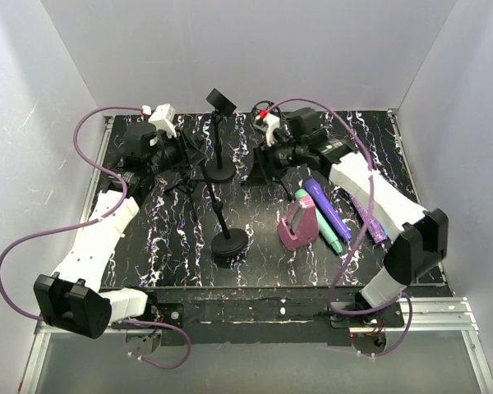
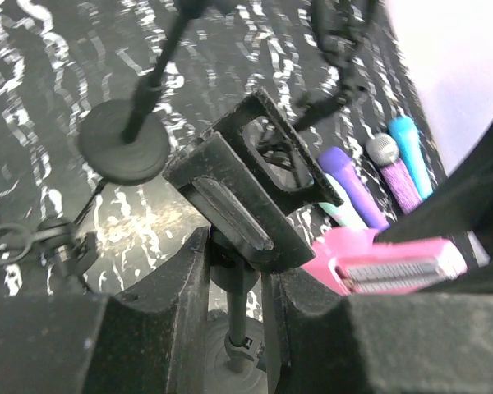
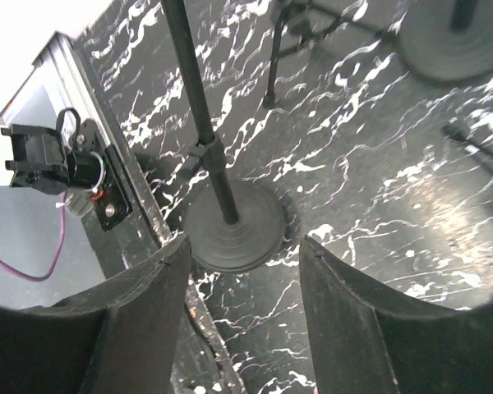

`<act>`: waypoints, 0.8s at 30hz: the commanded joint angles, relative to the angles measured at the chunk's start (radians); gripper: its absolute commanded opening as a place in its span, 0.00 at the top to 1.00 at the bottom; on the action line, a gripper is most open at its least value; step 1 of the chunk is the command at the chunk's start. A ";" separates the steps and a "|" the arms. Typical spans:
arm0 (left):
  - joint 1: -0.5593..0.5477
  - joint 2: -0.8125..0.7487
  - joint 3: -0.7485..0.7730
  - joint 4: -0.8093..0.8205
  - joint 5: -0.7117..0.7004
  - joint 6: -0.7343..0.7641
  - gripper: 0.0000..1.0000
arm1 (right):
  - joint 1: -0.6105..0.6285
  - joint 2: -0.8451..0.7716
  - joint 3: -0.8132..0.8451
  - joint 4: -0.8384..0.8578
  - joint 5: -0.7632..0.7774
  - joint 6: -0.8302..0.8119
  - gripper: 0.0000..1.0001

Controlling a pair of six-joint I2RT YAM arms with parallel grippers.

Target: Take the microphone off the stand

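Clearly the left gripper (image 2: 234, 254) is clamped shut on the thin stand stem (image 2: 232, 300), right under what I take to be the black microphone (image 2: 238, 189). The microphone sits atop that stem, near the pink case (image 2: 386, 267). The right gripper (image 3: 244, 254) hangs with fingers apart above a round base (image 3: 255, 222), holding nothing. A pull now would likely drag the whole stand along and tip it away from the pink case, since nothing pins its foot.
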 commanded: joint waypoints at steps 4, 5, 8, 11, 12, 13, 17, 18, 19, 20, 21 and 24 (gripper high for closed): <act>0.000 0.023 0.046 -0.066 -0.264 -0.236 1.00 | 0.101 0.130 0.077 -0.012 0.004 0.087 0.43; 0.000 0.028 0.048 -0.070 -0.275 -0.250 1.00 | 0.113 0.145 0.088 -0.012 0.004 0.095 0.43; 0.000 0.043 0.054 -0.077 -0.286 -0.269 1.00 | 0.147 0.185 0.117 -0.012 0.021 0.096 0.43; 0.001 0.051 0.060 -0.097 -0.315 -0.296 1.00 | 0.162 0.228 0.149 -0.010 0.049 0.111 0.42; 0.001 0.051 0.059 -0.097 -0.316 -0.299 1.00 | 0.169 0.242 0.157 -0.009 0.063 0.116 0.42; 0.000 0.051 0.056 -0.094 -0.315 -0.302 1.00 | 0.173 0.253 0.164 -0.009 0.079 0.118 0.41; 0.001 0.049 0.048 -0.095 -0.316 -0.313 1.00 | 0.182 0.299 0.192 -0.009 0.089 0.119 0.43; 0.000 0.049 0.048 -0.097 -0.318 -0.316 1.00 | 0.184 0.308 0.195 -0.007 0.089 0.121 0.43; 0.001 0.049 0.045 -0.094 -0.315 -0.318 1.00 | 0.185 0.316 0.195 -0.004 0.086 0.119 0.43; 0.001 0.048 0.040 -0.092 -0.313 -0.321 1.00 | 0.185 0.325 0.194 0.000 0.083 0.119 0.43; 0.000 0.046 0.040 -0.090 -0.313 -0.321 1.00 | 0.185 0.331 0.195 0.002 0.078 0.119 0.43; 0.001 0.045 0.034 -0.090 -0.315 -0.327 1.00 | 0.187 0.349 0.200 0.011 0.061 0.121 0.43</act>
